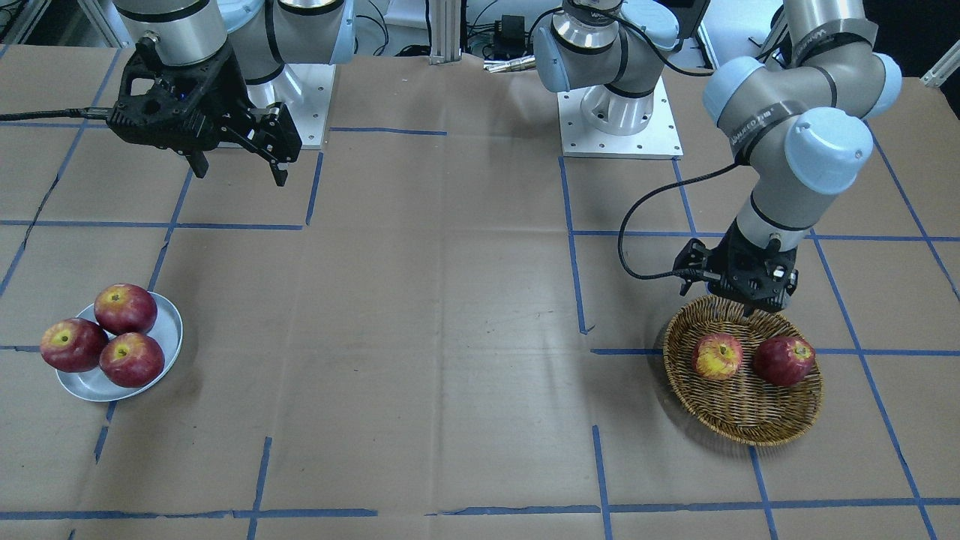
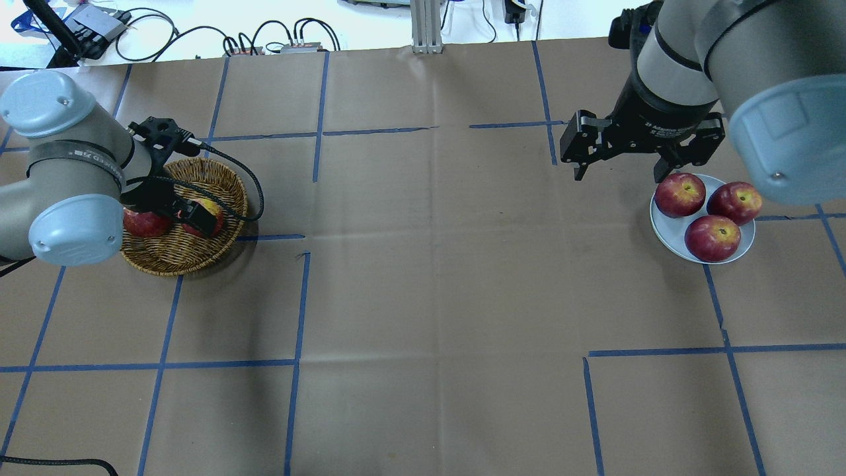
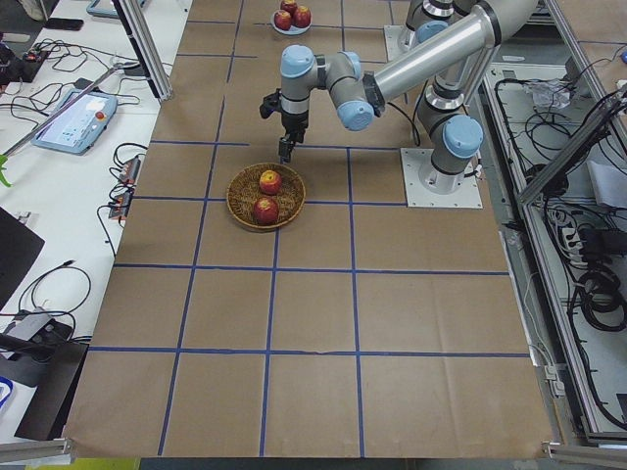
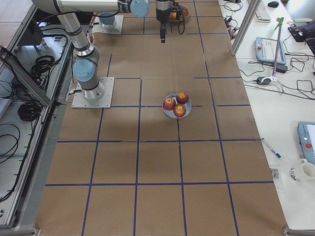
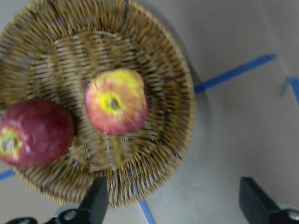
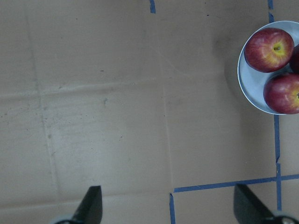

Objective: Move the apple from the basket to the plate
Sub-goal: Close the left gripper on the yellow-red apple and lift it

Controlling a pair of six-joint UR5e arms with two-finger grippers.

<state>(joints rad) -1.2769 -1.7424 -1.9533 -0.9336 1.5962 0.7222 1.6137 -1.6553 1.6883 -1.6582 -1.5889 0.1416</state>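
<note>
The apple, red with yellow patches, lies in the wicker basket beside a dark red apple. My left gripper hovers open and empty over the basket's rim on the robot's side. In the left wrist view the apple sits in the basket, ahead of the spread fingers and off toward that one. The plate lies far across the table with three dark red apples on it. My right gripper hangs open and empty above the table, near the plate.
The table is brown paper with a grid of blue tape lines. The two arm bases stand at the robot's edge. The plate's three apples cover most of its surface.
</note>
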